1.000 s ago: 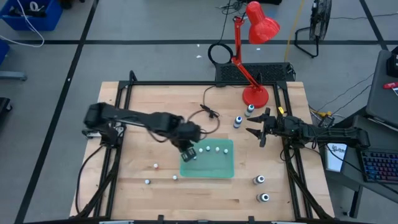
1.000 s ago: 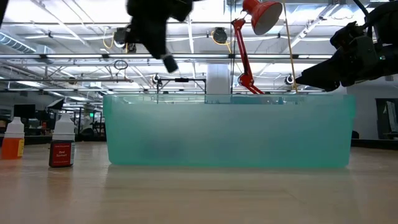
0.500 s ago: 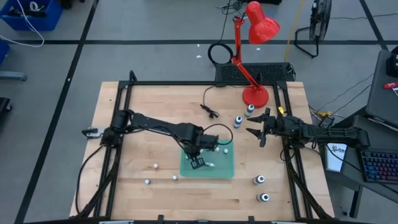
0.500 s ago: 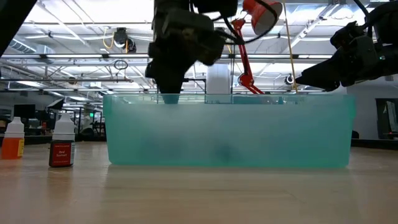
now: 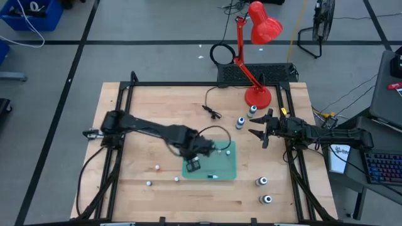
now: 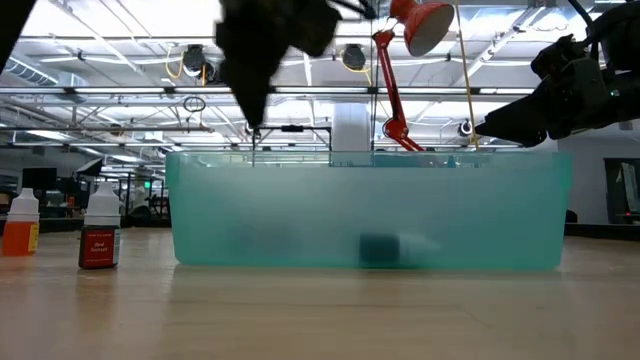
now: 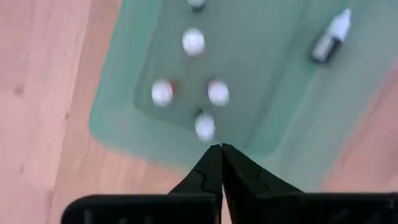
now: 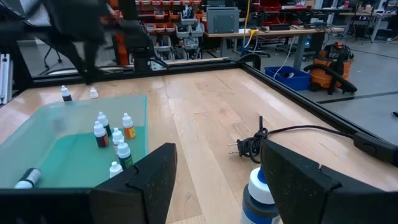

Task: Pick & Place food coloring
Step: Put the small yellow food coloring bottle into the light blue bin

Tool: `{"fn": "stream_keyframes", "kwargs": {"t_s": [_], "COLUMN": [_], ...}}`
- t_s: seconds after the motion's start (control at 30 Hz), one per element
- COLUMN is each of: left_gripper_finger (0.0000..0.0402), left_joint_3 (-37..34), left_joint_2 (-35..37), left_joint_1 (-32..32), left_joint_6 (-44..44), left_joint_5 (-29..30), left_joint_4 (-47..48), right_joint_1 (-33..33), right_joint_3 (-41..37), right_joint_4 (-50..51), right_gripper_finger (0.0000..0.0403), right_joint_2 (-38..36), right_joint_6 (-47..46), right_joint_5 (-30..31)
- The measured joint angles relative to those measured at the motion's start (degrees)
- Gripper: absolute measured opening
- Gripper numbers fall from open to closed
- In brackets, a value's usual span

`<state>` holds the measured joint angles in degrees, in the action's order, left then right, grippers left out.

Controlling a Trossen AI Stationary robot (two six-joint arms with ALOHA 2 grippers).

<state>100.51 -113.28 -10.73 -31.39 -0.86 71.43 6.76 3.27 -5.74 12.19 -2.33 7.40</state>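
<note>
Tray point(image 7: 118, 134) bottles point(image 7: 205, 126) beneath left gripper point(image 7: 221, 149)

Bottle dropped in the tray, left gripper withdrawn

A small bottle point(image 7: 330, 38) is now seen lying on its side inside the tray point(image 5: 230, 172), where none lay before. The left gripper point(image 5: 193, 165), fingers pressed together, has been lifted from inside the tray to above the tray's left edge.

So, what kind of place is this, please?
Probably a robotics lab or workshop in a large industrial hall. Behind the wooden table stand storage racks with red bins, workbenches with cables and an orange shop vacuum, under open ceiling trusses.
</note>
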Motion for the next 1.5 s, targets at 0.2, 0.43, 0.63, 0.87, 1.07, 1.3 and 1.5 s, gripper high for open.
{"fn": "stream_keyframes", "kwargs": {"t_s": [0.2, 0.43, 0.63, 0.87, 1.07, 1.3, 1.5], "left_gripper_finger": [0.0014, 0.0104, 0.0179, 0.0206, 0.0207, 0.0207, 0.0207], "left_joint_3": [-4.87, -19.66, -29.75, -37.05, -39.83, -42.99, -44.61], "left_joint_2": [8.89, 18.12, 18.74, 18.8, 18.8, 18.8, 18.8], "left_joint_1": [-7.17, -14.88, -18.01, -18.06, -18.02, -18.0, -17.81], "left_joint_6": [-18.61, -44.69, -54.32, -58.04, -58.8, -58.74, -58.78], "left_joint_5": [9.63, 11.36, 5.18, 3.86, 2.64, 2.34, 2.66], "left_joint_4": [6.39, 2.21, -4.49, -8.75, -11.53, -17.79, -18.08], "right_joint_1": [0.0, 0.0, 0.0, 0.0, 0.0, 0.0, 0.0], "right_joint_3": [-0.02, 0.0, -0.02, -0.02, 0.0, 0.0, -0.01], "right_joint_4": [0.0, 0.02, 0.02, 0.02, 0.02, 0.0, 0.01], "right_gripper_finger": [0.0222, 0.0222, 0.0222, 0.0222, 0.0222, 0.0222, 0.0222], "right_joint_2": [-0.02, -0.01, 0.0, 0.0, 0.0, -0.02, -0.01], "right_joint_6": [0.02, 0.02, 0.0, 0.01, 0.0, 0.0, 0.01], "right_joint_5": [0.0, 0.0, 0.0, 0.0, 0.0, 0.0, 0.0]}}
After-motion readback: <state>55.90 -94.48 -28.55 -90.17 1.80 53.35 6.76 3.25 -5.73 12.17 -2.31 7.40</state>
